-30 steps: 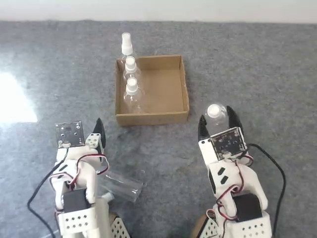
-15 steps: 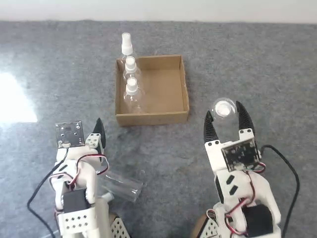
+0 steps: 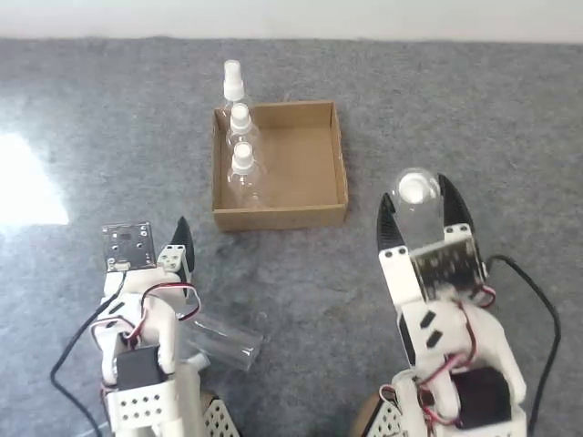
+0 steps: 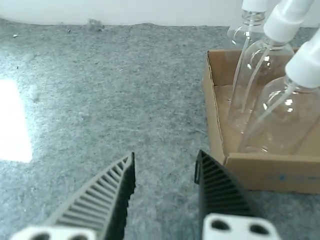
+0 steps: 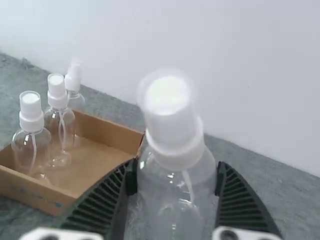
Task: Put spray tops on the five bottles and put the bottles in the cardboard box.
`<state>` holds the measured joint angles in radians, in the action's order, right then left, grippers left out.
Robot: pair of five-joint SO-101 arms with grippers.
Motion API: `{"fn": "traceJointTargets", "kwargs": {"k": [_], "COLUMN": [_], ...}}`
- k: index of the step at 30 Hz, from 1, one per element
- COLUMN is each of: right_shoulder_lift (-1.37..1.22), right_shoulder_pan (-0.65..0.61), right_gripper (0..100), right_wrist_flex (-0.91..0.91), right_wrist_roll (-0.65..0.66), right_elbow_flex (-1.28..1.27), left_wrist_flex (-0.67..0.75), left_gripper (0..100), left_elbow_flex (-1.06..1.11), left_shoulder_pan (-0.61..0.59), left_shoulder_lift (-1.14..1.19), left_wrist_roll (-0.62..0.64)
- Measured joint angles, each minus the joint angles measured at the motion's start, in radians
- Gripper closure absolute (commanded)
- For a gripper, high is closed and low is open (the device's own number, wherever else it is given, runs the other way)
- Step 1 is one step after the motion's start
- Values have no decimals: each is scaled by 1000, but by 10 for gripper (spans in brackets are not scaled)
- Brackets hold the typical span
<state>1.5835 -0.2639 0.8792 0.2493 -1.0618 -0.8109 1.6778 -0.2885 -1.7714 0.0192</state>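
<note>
We log R gripper point(image 3: 416, 204) clenched on spray-topped bottle point(image 3: 414, 188), near-right of cardboard box point(image 3: 341, 155); L gripper point(image 4: 165, 161) released, jaws apart.

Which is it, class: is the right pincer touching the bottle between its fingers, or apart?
Touching. In the right wrist view the right pincer has both fingers pressed against the bottle, with no gap.
</note>
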Motion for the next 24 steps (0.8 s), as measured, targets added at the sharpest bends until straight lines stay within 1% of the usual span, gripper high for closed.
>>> {"fn": "traceJointTargets", "kwargs": {"k": [5,11,18,24], "right_shoulder_lift": [-161,-267,-368,-470], "right_shoulder_pan": [-2,-2,-110,-163], "right_gripper": [830,830,830,830], "right_wrist_flex": [-25,-103,-186,-295], "right_wrist_roll": [0,0,0,0], "right_elbow_flex": [21,25,25,25], "left_wrist_flex": [0,0,0,0], "left_gripper": [812,812,812,812], "left_elbow_flex": [0,0,0,0], "left_shoulder_pan": [0,0,0,0], "left_shoulder_lift": [0,0,0,0], "left_wrist_roll": [0,0,0,0]}}
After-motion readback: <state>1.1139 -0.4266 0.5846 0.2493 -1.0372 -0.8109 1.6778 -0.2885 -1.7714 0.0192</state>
